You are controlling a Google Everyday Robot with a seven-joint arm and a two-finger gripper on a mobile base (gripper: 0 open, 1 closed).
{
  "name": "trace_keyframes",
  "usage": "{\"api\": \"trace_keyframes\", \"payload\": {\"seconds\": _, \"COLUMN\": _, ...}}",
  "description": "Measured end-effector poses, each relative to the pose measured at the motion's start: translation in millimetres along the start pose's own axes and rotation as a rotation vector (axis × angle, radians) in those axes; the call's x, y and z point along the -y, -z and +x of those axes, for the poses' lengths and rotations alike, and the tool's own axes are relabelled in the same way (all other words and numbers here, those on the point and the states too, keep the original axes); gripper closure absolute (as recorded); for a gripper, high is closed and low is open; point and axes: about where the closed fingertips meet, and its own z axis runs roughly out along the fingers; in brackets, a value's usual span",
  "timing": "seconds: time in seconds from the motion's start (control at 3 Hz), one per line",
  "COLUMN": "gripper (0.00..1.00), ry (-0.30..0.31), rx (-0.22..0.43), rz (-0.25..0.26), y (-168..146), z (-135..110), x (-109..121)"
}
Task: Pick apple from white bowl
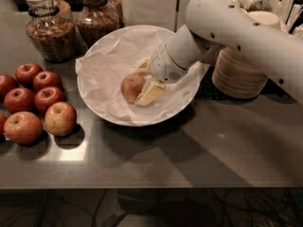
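Metal, gray and shiny, makes the counter (pixel 213 150), and a bright spot of light shows on it near the front. Under the counter it is dark, with some black cables (pixel 142 207) on the floor. The apple (pixel 131 86) is small and round. It is mostly red-orange with some yellowish patches and has a little dip on top. It sits low inside the white bowl (pixel 170 110), close to the middle, on the crumpled white paper (pixel 106 65) that lines the bowl. The bowl is very wide and not deep, and nothing else lies in it. The gripper (pixel 146 79) reaches down into the bowl from the right, at the end of a thick white arm (pixel 236 27), and it is right against the apple. Whether it squeezes the apple or is loose, I cannot tell. Behind the bowl stand two glass jars (pixel 49 30), both full of brown crunchy bits. To the right of the bowl is a tall stack of beige paper bowls (pixel 239 74). On the left side of the counter a group of red apples (pixel 35 98) lies close together, well apart from the bowl.
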Motion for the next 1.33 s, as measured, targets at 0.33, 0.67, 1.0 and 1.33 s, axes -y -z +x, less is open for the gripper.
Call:
{"api": "trace_keyframes", "payload": {"seconds": 0.33, "gripper": 0.89, "ry": 0.000, "rx": 0.000, "rz": 0.000, "y": 0, "z": 0, "x": 0}}
{"api": "trace_keyframes", "payload": {"seconds": 0.67, "gripper": 1.00, "ry": 0.000, "rx": 0.001, "rz": 0.000, "y": 0, "z": 0, "x": 0}}
{"api": "trace_keyframes", "payload": {"seconds": 1.0, "gripper": 1.00, "ry": 0.009, "rx": 0.023, "rz": 0.002, "y": 4, "z": -6, "x": -2}}
{"api": "trace_keyframes", "payload": {"seconds": 1.33, "gripper": 1.00, "ry": 0.049, "rx": 0.089, "rz": 0.031, "y": 29, "z": -26, "x": 3}}
